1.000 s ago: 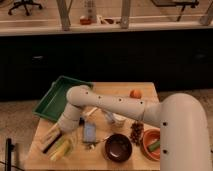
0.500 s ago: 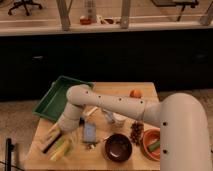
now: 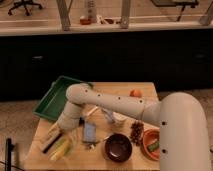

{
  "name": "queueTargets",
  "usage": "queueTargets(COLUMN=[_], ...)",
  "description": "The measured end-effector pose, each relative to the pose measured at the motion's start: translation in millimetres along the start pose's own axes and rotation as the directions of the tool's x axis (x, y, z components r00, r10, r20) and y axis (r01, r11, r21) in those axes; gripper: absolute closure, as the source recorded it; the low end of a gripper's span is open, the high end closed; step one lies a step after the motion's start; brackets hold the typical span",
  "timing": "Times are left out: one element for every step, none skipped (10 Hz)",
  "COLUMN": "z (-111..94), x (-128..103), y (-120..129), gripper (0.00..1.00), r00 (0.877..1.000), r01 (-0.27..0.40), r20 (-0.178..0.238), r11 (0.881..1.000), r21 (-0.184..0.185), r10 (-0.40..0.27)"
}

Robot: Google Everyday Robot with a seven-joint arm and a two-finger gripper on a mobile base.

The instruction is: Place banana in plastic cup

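Room's pretty dim: a light wooden bench point(image 3: 116, 89) stands on a speckled tan floor point(image 3: 17, 112), and right behind it a long dark cabinet front point(image 3: 125, 55) runs the whole width with a pale countertop point(image 3: 155, 26) along its top. Past that are a few grey upright posts point(image 3: 63, 15) and a brighter floor with the wheeled base of an office chair point(image 3: 25, 5) at top left. One non-room thing: the gripper point(image 3: 63, 129) is low over the bench's front left part.
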Motion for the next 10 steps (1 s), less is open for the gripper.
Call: queueTargets(z=[-0.9, -1.3, -1.7, -2.9, -2.6, -2.5, -2.9, -3.5, -3.6, -3.4], x=[-0.3, -0.6, -0.9, -1.0, -1.6, -2.8, -3.5, -4.2, -4.4, -4.5], y=[-0.7, -1.8, -2.0, -1.2, -0.1, -0.9, -0.6, 0.3, 0.7, 0.5], gripper=[0.20, 0.20, 0.20, 0.20, 0.20, 0.20, 0.20, 0.20, 0.20, 0.20], r00=[1.000, 1.000, 1.000, 1.000, 1.000, 1.000, 1.000, 1.000, 1.000, 1.000], r01=[0.000, 0.000, 0.000, -0.001, -0.001, 0.004, 0.007, 0.009, 0.009, 0.010], r20=[0.002, 0.004, 0.006, 0.008, 0.010, 0.012, 0.014, 0.016, 0.017, 0.017], r11=[1.000, 1.000, 1.000, 1.000, 1.000, 0.999, 0.999, 0.999, 0.999, 0.999], r21=[-0.008, -0.014, -0.017, -0.021, -0.028, -0.032, -0.035, -0.039, -0.041, -0.041], r10=[0.000, 0.000, 0.000, 0.001, 0.001, -0.004, -0.006, -0.008, -0.009, -0.009])
